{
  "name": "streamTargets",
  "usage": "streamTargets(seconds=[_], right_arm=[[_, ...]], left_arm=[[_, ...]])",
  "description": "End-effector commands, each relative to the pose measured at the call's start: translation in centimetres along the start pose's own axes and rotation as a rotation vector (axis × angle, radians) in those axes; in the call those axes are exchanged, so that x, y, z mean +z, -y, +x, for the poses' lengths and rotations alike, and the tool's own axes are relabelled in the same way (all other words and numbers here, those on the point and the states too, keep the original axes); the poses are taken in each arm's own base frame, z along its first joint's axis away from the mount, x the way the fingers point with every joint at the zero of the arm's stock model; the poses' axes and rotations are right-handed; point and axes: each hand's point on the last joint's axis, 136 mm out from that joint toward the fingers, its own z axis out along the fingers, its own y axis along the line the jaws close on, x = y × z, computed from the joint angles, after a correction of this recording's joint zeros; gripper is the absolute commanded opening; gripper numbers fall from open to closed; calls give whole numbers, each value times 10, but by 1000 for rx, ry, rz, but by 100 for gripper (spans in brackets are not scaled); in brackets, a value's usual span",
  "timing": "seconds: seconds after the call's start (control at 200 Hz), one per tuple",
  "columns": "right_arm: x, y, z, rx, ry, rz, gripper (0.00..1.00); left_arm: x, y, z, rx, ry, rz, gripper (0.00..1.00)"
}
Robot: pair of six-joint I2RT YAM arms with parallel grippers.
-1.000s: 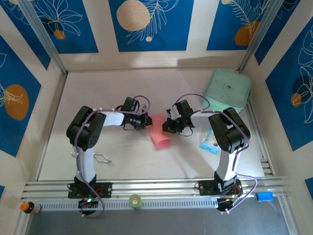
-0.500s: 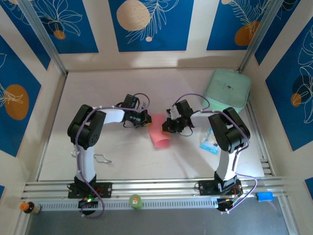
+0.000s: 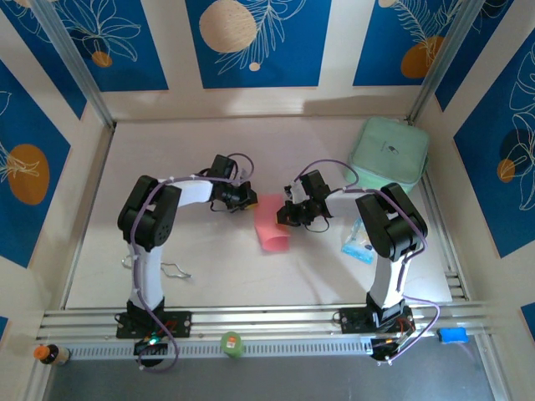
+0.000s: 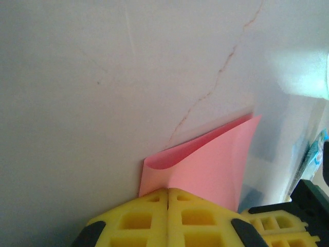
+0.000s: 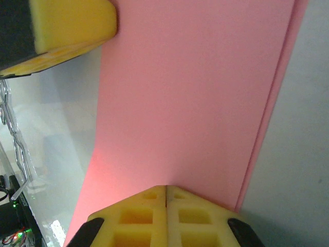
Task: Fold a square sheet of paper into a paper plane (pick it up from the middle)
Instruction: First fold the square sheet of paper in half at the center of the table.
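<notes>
The square sheet of paper (image 3: 270, 225) lies folded double on the table between my two grippers, a pink strip rather than the dart of a paper plane. My left gripper (image 3: 249, 200) is shut at its far left corner. In the left wrist view the closed yellow tips (image 4: 168, 191) press on the paper (image 4: 216, 164), whose upper layer bulges open at the fold. My right gripper (image 3: 287, 216) is shut at the sheet's right side. Its closed tips (image 5: 166, 188) rest on the flat pink surface (image 5: 190, 92), with two layer edges showing on the right.
A mint-green case (image 3: 389, 153) sits at the back right. A blue-and-white packet (image 3: 359, 242) lies by the right arm. A wire clip (image 3: 173, 269) lies near the left arm's base. The left gripper's yellow finger (image 5: 67, 25) shows in the right wrist view.
My left gripper has slid a little toward the far side along the paper's left edge. The right gripper and the paper have stayed in place.
</notes>
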Motion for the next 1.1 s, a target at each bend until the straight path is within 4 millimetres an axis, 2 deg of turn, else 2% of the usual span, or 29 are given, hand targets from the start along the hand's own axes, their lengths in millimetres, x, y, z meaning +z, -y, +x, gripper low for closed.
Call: streamTargets(seconds=[0.0, 0.45, 0.725, 1.015, 1.095], right_arm=[[8, 34, 35, 90, -104, 98, 0], [8, 33, 36, 87, -106, 92, 0], [9, 32, 36, 87, -107, 88, 0], [9, 33, 36, 88, -108, 89, 0], [9, 33, 37, 89, -109, 91, 0]], left_arm=[[-2, -31, -22, -63, 69, -103, 0], [-3, -27, -36, -99, 107, -105, 1], [-7, -32, -42, -126, 135, -153, 1], [-14, -23, -52, -120, 156, -174, 1], [-21, -13, -52, -95, 171, -177, 1]])
